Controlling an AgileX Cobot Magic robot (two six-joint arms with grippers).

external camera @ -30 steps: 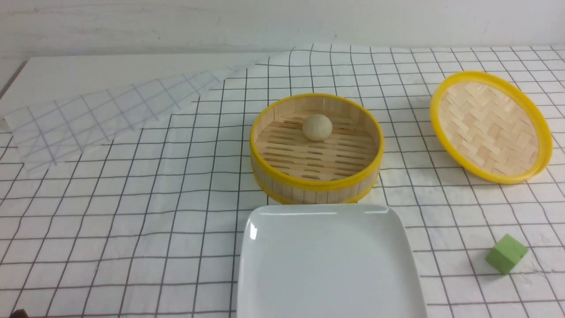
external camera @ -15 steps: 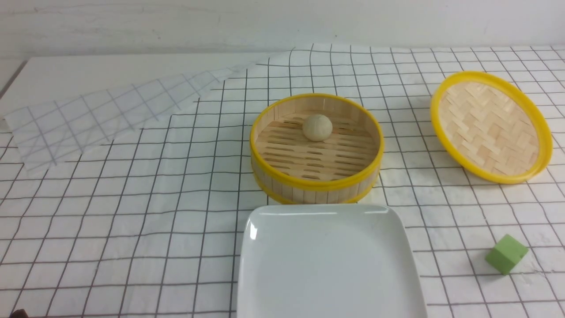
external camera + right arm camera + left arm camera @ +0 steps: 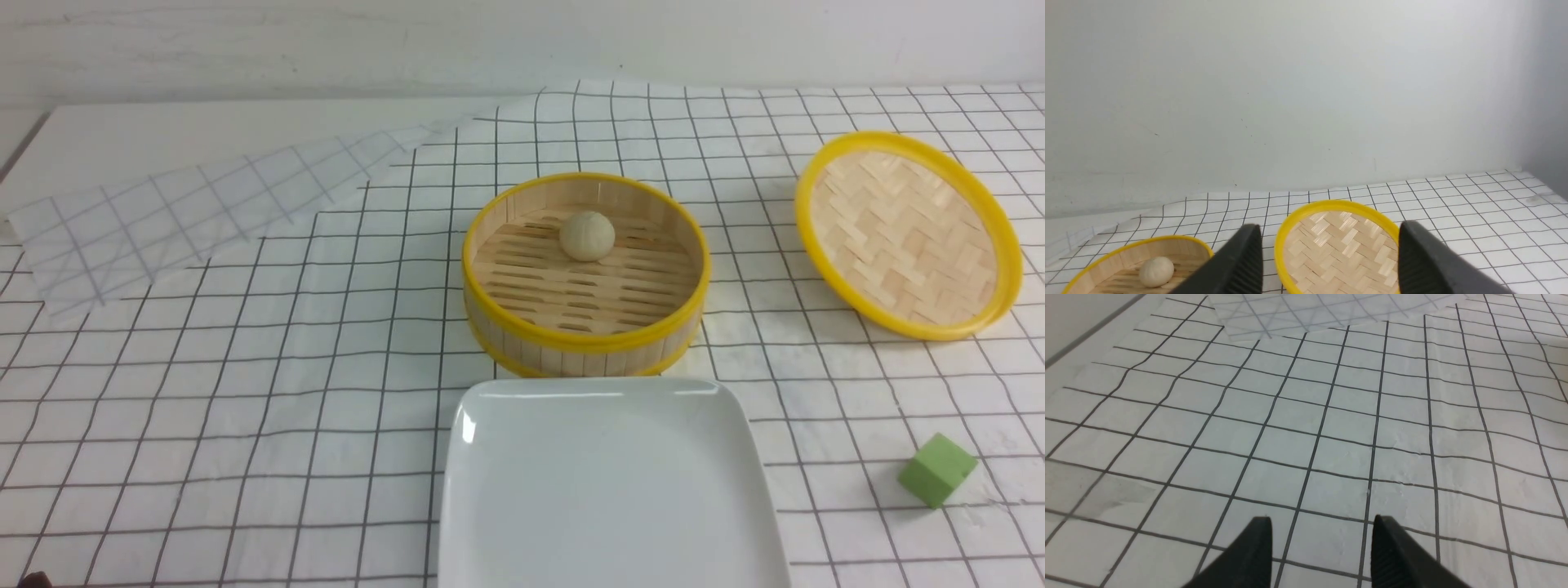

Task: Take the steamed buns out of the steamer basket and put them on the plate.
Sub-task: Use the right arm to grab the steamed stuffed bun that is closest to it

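The white tabletop (image 3: pixel 163 139) shows bare only at the far left, where it ends at a dark edge. The rest is under a white cloth (image 3: pixel 245 367) with a black grid, rumpled in places. The cloth's far-left corner is folded back in a flap (image 3: pixel 204 212) that shows the faint underside of the grid. The left half of the cloth is open room. The glossy white square plate (image 3: pixel 604 490) sits near and centre with nothing on it, its near edge cut off by the front view. Its far rim lies just beside the steamer basket (image 3: pixel 584 347); whether they touch cannot be told. The basket stands upright in the middle of the cloth. The woven, yellow-rimmed lid (image 3: pixel 906 237) lies to the far right, apart from the basket, inside facing up. There is a strip of open cloth between the two. The steamed bun (image 3: pixel 586 236) rests on the basket's slatted floor, towards the far wall. A green cube (image 3: pixel 936 469) sits alone at the near right, well apart from the plate. The left tool (image 3: pixel 1321 520) hangs over bare cloth on the left, its jaws parted and nothing between them. The right tool (image 3: pixel 1329 225) is spread wide and also grips nothing. In its wrist view the lid (image 3: pixel 1339 245) shows through the gap between its fingers. The basket (image 3: pixel 1106 253) and the bun (image 3: pixel 1156 270) lie outside that gap, well apart from the tool.
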